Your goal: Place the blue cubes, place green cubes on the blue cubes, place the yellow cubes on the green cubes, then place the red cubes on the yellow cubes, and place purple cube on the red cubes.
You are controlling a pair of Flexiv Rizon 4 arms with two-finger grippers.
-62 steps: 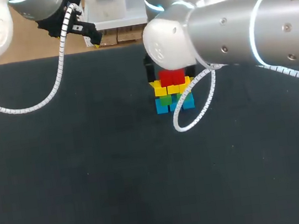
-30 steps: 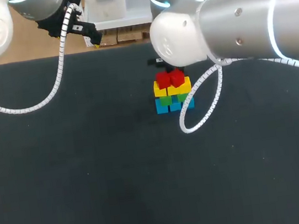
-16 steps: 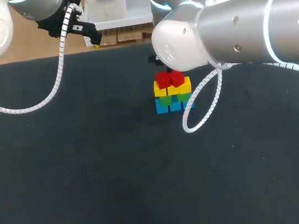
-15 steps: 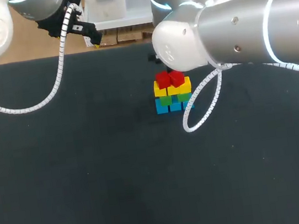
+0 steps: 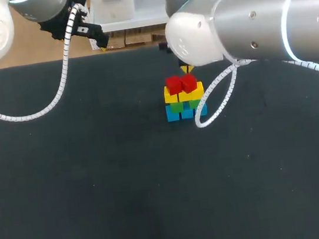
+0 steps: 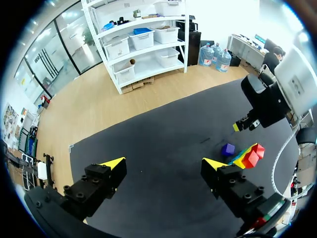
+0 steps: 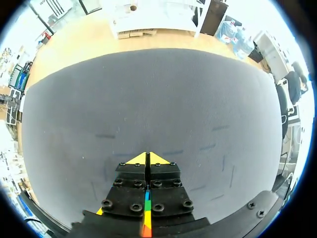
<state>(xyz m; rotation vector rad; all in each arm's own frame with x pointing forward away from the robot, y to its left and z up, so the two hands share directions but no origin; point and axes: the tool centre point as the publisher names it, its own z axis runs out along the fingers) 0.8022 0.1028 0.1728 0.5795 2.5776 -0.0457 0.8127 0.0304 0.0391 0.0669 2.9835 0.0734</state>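
Editor: What is standing on the black table [image 5: 69, 197]?

Photographer: A small tower [image 5: 184, 99] of coloured cubes is rising toward the far middle of the table. Blue cubes [image 5: 174, 115] are forming the base. Green cubes [image 5: 176, 107] are sitting on them, and yellow cubes [image 5: 172, 97] are lying across the green layer. A pair of red cubes [image 5: 174, 85] is crowning the stack, side by side and touching.

Editor: Where is the purple piece lying?

Photographer: The small purple cube [image 6: 228, 148] is resting on the table just beside the foot of the tower. Only the left wrist camera is catching it.

Editor: And what are the grippers doing?

Photographer: The right gripper [image 7: 147, 157] is hanging just above and behind the red cubes, touching none of them. Its yellow-tipped fingers are pressing flat against each other with nothing between them. A sliver of the tower's colours is showing through the slit between them. The big silver right arm [image 5: 252, 17] is spanning the right side of the table. Its white coiled cable [image 5: 214, 109] is drooping in front of the tower's right side. The left gripper [image 6: 163, 163] is hovering near the table's far edge on the left, well apart from the tower, with its two fingers spread wide and carrying nothing.
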